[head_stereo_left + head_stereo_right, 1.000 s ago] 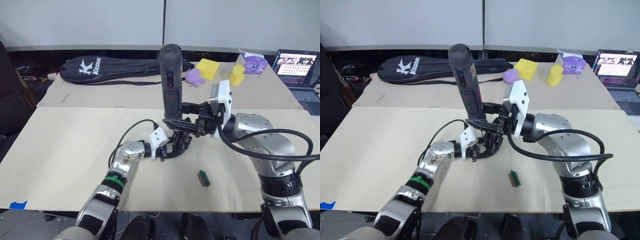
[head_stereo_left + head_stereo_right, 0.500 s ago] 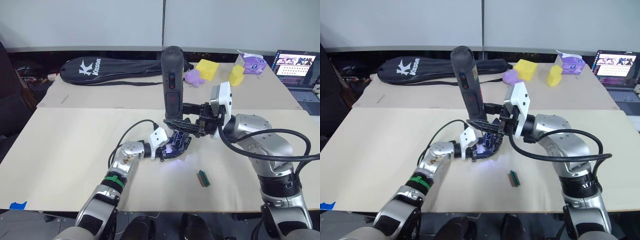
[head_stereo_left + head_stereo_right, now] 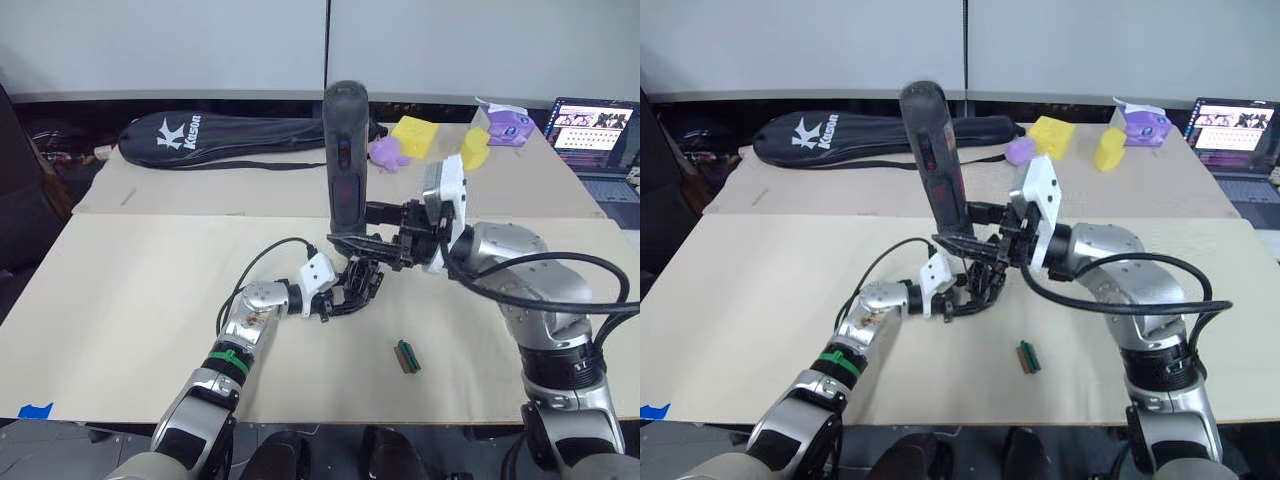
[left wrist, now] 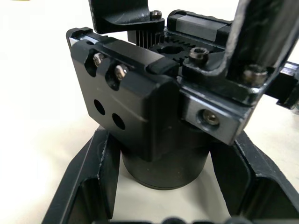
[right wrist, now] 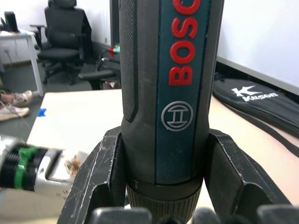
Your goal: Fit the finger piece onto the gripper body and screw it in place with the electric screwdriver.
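The right gripper (image 3: 372, 240) is clamping the upright black cylindrical electric screwdriver (image 3: 344, 160); the left gripper (image 3: 345, 292) is gripping the black mechanical gripper body (image 4: 154, 107). Keep the bit vertical, pressing squarely.

electric screwdriver (image 5: 163, 93) clamped, end effector (image 5: 163, 186) fingers

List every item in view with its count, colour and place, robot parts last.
electric screwdriver: 1, black with red markings, upright in right hand above gripper body
gripper body: 1, black, on table between left hand's fingers
green block: 1, near table front
racket bag: 1, black, far table
foam shapes: 2 yellow, far right
purple toy: 1, far right
tissue pack: 1, purple, far right
laptop: 1, far right edge
left hand: 1, black fingers, around gripper body
right hand: 1, black fingers, clamping screwdriver
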Robot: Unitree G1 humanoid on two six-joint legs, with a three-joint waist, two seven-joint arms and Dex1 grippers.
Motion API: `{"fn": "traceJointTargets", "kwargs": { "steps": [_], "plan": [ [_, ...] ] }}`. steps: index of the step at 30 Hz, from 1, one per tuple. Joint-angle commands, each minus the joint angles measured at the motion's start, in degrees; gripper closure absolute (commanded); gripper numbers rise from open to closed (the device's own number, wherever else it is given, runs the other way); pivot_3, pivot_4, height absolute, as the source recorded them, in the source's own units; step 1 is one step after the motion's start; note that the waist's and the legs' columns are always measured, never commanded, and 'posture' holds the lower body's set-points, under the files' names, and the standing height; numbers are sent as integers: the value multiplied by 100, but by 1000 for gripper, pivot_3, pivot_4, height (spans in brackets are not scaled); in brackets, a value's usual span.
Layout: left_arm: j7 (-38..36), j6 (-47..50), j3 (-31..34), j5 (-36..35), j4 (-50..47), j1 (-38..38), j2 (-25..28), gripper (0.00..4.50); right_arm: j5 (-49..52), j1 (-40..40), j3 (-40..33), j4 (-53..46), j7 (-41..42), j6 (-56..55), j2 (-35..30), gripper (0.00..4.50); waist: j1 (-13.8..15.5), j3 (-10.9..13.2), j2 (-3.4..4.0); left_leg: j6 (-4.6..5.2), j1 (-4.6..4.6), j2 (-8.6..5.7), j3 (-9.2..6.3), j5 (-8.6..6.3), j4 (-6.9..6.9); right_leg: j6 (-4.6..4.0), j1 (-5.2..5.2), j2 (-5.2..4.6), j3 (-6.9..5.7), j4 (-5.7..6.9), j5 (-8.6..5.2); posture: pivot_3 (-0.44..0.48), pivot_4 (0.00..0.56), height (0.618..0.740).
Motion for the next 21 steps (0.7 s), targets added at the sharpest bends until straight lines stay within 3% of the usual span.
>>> {"fn": "traceJointTargets", "kwargs": {
  "steps": [1, 9, 11, 14, 17, 21],
  "plan": [
    [33, -25, -6, 42, 38, -28, 22, 2213, 935, -527, -625, -658, 149, -21, -15, 2589, 3, 0, 0, -2, -5, 0, 0, 1, -2, 0, -6, 0, -2, 0, 0, 0, 150, 723],
    [-24, 286, 11, -27, 3, -81, 25, 2213, 1730, -283, -846, -906, -89, 648, -340, 2589, 3, 0, 0, 2, 0, 1, -9, -1, -12, -1, 10, 0, -9, -15, 0, 0, 150, 723],
    [-227, 442, 3, -84, -191, -4, 188, 1164, 2385, -72, -1085, -1007, -295, 1247, -740, 2589, -1, 1, 0, 2, 0, 1, -9, -1, -12, -1, 7, 0, -8, -11, 0, 0, 150, 723],
    [-393, 545, -14, -71, -383, 92, 393, 56, 3241, 180, -1377, -1103, -577, 1773, -1188, 2589, -12, 1, -1, 1, -3, 7, -9, -1, -15, -1, 3, -1, -9, -13, 0, 0, 150, 723],
    [-670, 784, 85, -213, -814, 244, 793, 56, 4362, 569, -1835, -939, -1300, 2259, -1727, 2589, -84, 1, -1, 1, -3, 12, -8, -1, -24, -2, 3, -4, -5, -28, 0, 0, 150, 723],
    [-1771, 1588, 238, -853, -2303, 813, 1928, 56, 5836, 1478, -2333, 234, -2182, 3288, -3181, 2589, -149, 6, -1, 3, -7, 20, -11, -3, -32, -3, 5, -31, -6, -41, 0, 0, 150, 723]
  ]
}}
